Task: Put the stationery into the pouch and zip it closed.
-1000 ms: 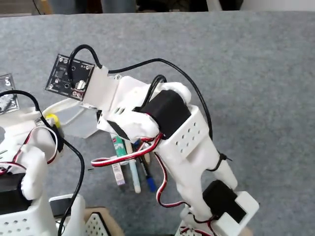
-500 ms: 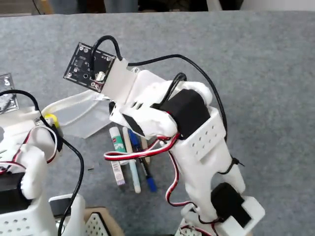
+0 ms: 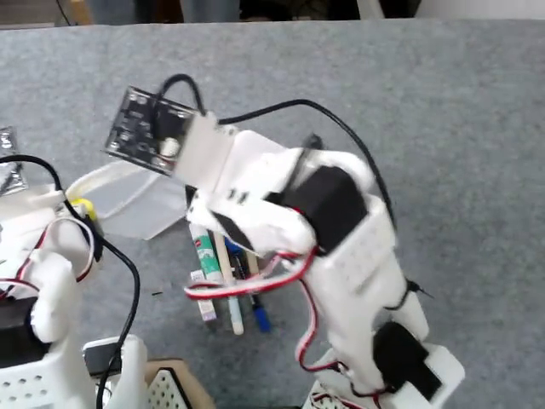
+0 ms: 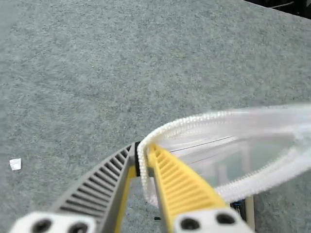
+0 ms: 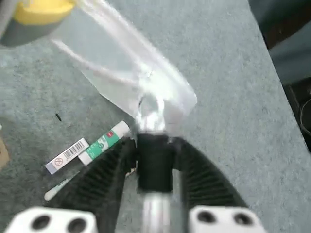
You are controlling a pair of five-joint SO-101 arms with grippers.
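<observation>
The clear pouch (image 3: 128, 198) lies open at the left, held up by one end. My left gripper (image 4: 142, 162) is shut on the pouch's white zipper edge (image 4: 194, 122); its yellow tip (image 3: 83, 208) shows from above. My right gripper (image 5: 153, 144) is shut on a black and silver pen (image 5: 149, 119), whose tip points at the pouch (image 5: 131, 63) close to its mouth. More stationery lies on the grey mat under the right arm (image 3: 281, 187): a green and white tube (image 3: 204, 247), a pale pen (image 3: 232, 307), a blue-capped pen (image 3: 258, 315) and a barcode-labelled stick (image 5: 68, 155).
The grey mat (image 3: 426, 102) stretches open to the right and far side. A cardboard piece (image 3: 174, 385) and the arm bases sit at the near edge. A small white scrap (image 4: 15, 164) lies on the mat.
The right arm has shifted slightly right, still over the stationery with its gripper near the pouch. The left arm has shifted slightly, still holding the pouch.
</observation>
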